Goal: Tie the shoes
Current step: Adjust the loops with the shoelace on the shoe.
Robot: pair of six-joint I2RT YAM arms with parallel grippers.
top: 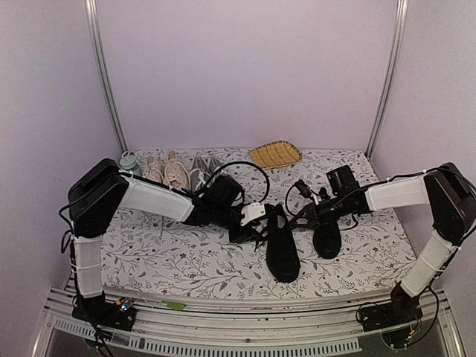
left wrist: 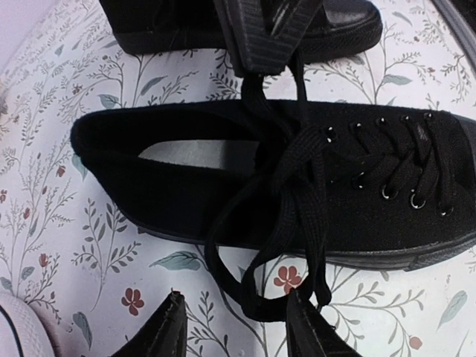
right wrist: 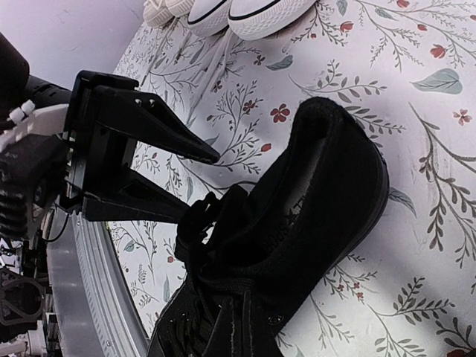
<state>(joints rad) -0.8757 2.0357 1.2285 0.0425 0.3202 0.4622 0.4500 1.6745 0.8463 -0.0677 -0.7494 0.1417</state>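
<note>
Shoes [top: 282, 253], two black, left pincer [left wrist: 234, 297] spread, right pincer [left wrist: 266, 63] pinching one lace [left wrist: 299, 89]

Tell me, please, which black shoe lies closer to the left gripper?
The black shoe on the left in the top view; the left gripper sits open at its laces, the other shoe lying farther right.
</note>
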